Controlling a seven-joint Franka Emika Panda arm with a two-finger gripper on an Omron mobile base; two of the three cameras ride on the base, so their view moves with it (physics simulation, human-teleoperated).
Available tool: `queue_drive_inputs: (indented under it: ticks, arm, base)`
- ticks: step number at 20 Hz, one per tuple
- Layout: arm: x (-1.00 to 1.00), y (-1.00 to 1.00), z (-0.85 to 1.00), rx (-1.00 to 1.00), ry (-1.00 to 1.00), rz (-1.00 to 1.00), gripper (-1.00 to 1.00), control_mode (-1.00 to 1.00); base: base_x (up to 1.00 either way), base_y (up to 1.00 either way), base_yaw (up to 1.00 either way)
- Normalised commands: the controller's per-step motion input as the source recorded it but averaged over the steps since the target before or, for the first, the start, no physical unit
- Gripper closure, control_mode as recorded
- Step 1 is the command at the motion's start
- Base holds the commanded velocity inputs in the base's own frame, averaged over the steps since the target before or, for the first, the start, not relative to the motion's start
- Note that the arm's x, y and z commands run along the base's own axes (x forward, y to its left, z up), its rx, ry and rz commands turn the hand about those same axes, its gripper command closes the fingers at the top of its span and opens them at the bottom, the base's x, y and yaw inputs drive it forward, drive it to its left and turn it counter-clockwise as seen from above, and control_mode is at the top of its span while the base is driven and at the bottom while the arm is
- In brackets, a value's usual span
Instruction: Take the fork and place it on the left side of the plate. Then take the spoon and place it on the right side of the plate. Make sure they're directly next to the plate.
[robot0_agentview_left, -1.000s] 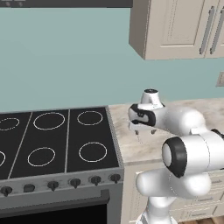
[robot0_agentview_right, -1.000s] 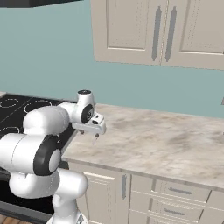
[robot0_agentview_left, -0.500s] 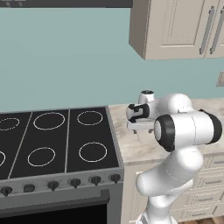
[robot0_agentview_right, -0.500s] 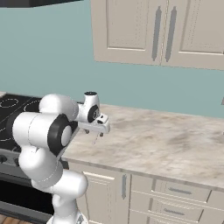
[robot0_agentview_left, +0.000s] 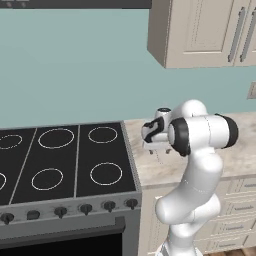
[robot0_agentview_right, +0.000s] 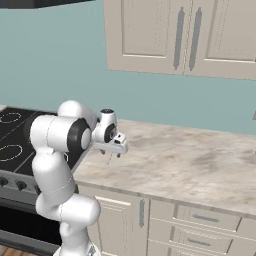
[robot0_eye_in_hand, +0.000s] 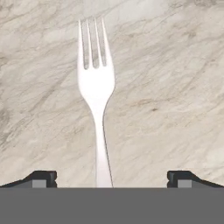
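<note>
Four thin tines top the fork, a pale silver-white piece with a narrow head that tapers into a slim handle. In the hand view it lies flat on the marbled beige counter, tines pointing away from the claw and handle running back toward it, midway between the two dark fingertips. The gripper stands wide apart, its tips well clear of the handle on either side and touching nothing.

Taking the stove as the landmark and going left to right in the left base view: the black stove with its ringed burners covers the left, its row of knobs along the front edge. Just right of the stove's side edge the counter begins, and the gripper hangs over that strip, close to the stove and above the counter's near half. A thin pale sliver under the hand may be the fork, but it is too small to be sure. The white arm's elbow bulks just right of the hand.

In the right base view the gripper again hovers just right of the stove. Beyond it the counter stretches broad and bare toward the right, bounded by its front lip above the drawers and by the teal wall behind. Cream wall cabinets hang well above the hand.
</note>
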Motion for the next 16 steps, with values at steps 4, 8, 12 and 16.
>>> queue_drive_inputs:
  ticks: [4,8,12,16]
  arm:
    - [0.31,0.01,-0.32,0.00,0.00,0.00,-1.00,-1.00]
    - [0.22,0.11,-0.32,0.00,0.00,0.00,-1.00,-1.00]
    - [0.15,0.14,-0.36,0.00,0.00,0.00,-1.00,-1.00]
    - [0.02,0.13,-0.42,0.00,0.00,0.00,1.00,-1.00]
  base:
    - [0.00,0.00,0.00]
    - [0.00,0.00,0.00]
    - [0.00,0.00,0.00]
    - [0.00,0.00,0.00]
